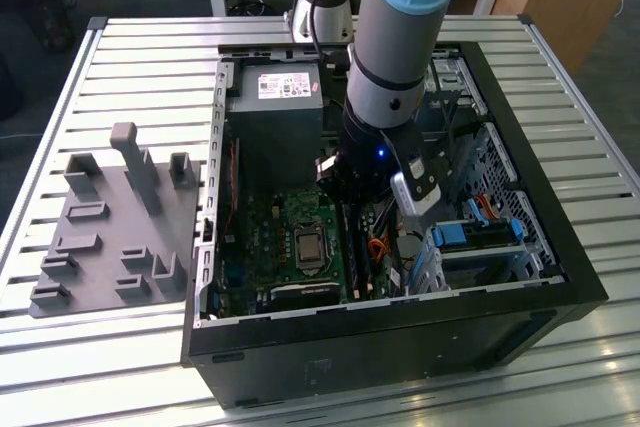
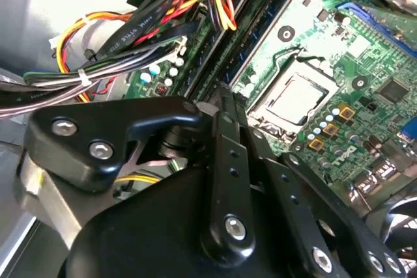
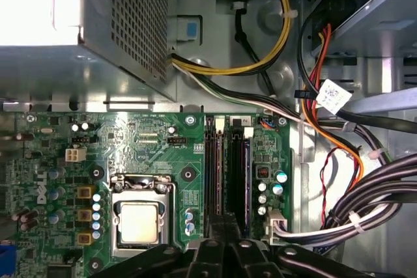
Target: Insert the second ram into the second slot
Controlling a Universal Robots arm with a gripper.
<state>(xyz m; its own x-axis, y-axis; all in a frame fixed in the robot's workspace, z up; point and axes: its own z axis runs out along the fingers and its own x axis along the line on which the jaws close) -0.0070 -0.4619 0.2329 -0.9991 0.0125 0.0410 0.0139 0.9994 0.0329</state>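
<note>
My gripper (image 1: 348, 192) reaches down inside the open computer case (image 1: 400, 317), over the memory slots (image 3: 214, 174) beside the processor socket (image 3: 140, 219). In both wrist views its fingers (image 2: 225, 135) stand close together, in line with the slots. A thin blue strip, the second ram (image 2: 257, 34), runs on from the fingertips along a slot; in the first wrist view it is a dark edge-on strip (image 3: 227, 174). Another blue-edged stick (image 3: 246, 180) sits in the neighbouring slot, on the cable side.
The grey power supply (image 1: 275, 117) stands close behind the slots. Bundled cables (image 3: 365, 206) run along one side of the slots, near the drive bays (image 1: 470, 237). A grey parts fixture (image 1: 110, 217) lies on the slatted table at the exterior view's left.
</note>
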